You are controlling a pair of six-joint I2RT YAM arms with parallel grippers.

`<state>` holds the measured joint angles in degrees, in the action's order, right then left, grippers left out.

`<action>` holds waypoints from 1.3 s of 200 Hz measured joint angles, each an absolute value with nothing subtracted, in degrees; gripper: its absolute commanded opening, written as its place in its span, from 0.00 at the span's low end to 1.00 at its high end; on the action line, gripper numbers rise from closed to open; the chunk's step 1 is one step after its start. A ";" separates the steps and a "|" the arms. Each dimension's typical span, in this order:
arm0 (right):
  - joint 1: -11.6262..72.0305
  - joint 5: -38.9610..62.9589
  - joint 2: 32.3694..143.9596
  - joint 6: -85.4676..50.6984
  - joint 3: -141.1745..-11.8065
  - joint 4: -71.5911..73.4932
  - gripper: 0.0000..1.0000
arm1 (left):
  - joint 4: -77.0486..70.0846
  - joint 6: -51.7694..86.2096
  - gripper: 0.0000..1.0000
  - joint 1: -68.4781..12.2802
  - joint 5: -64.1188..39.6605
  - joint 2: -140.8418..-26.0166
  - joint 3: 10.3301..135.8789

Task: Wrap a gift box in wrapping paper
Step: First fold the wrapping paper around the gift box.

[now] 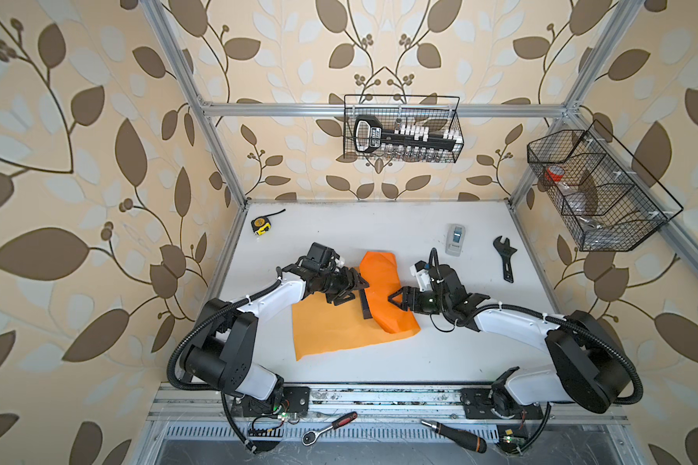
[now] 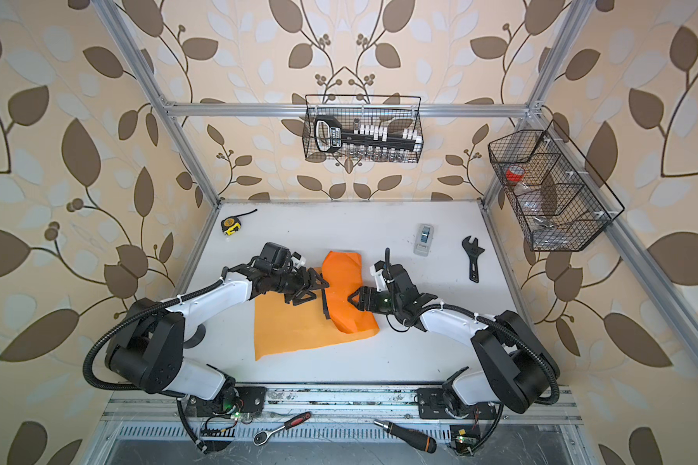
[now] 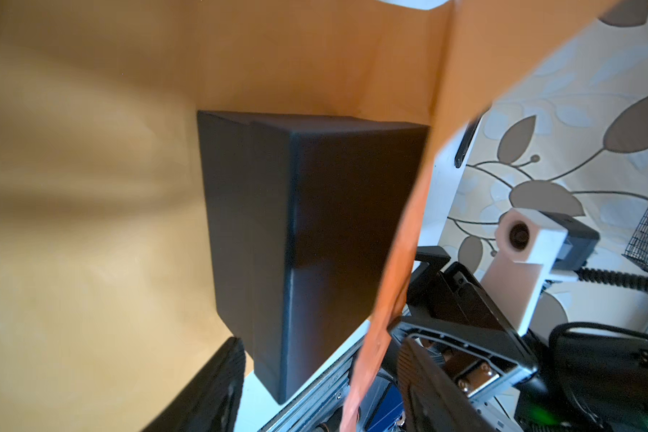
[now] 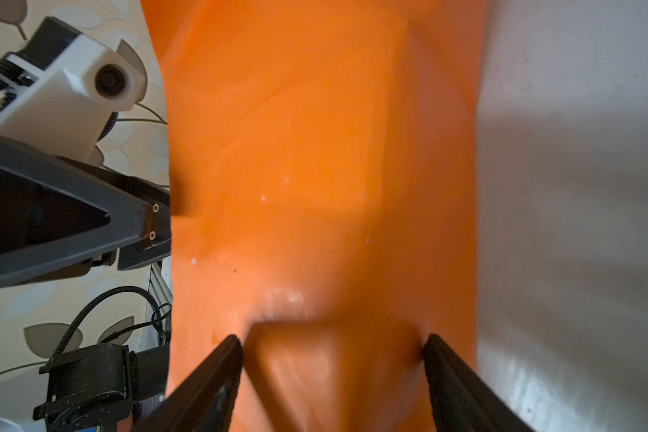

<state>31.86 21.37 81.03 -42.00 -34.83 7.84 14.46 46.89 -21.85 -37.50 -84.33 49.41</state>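
The orange wrapping paper [image 1: 331,330] [image 2: 291,326] lies flat on the white table, and its right part is folded up over the black gift box [image 1: 365,308] [image 2: 325,308]. Only one dark edge of the box shows in both top views. The left wrist view shows the box [image 3: 315,224] standing on the paper [image 3: 90,187], with a flap rising beside it. My left gripper [image 1: 354,288] [image 3: 315,389] is open at the box's uncovered side, touching nothing. My right gripper [image 1: 393,300] [image 4: 332,348] has its jaws wide apart, pressing both sides of a paper-covered bulge [image 4: 315,149], the box beneath.
A grey tape dispenser [image 1: 455,239] and a black wrench [image 1: 505,257] lie at the back right. A yellow tape measure [image 1: 260,225] sits at the back left. Wire baskets [image 1: 401,129] hang on the walls. A ratchet [image 1: 331,426] and a screwdriver [image 1: 456,435] lie on the front rail.
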 measured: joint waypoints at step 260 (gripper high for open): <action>31.05 21.23 81.38 -41.12 -38.02 5.26 0.82 | 28.73 40.51 0.00 -26.63 -28.97 -89.03 61.87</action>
